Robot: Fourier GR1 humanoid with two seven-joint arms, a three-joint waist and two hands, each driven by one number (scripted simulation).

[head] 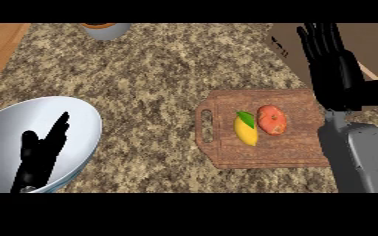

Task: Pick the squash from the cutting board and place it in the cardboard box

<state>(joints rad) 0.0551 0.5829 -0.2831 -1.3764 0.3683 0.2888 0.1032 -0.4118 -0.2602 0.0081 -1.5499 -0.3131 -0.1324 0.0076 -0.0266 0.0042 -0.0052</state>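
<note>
Item: yellow oblong squash (pixel 246 130) with green tip — lying on the brown wooden cutting board (pixel 295 155), left of and below the black right hand (pixel 330 65). Hand: fingers straight, apart, holding nothing, hovering over the tan cardboard box (pixel 284 40). Advice: lower leftward, avoiding the red tomato (pixel 272 119) (touching the squash). Black left hand (pixel 40 152) resting open.

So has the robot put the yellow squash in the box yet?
Not yet. The squash lies on the cutting board beside a red fruit, so nothing is done. Neither hand holds anything: the right hand is open, raised between the board and the cardboard box; the left hand rests open over a white bowl. Grasping, carrying and placing all remain.
</note>
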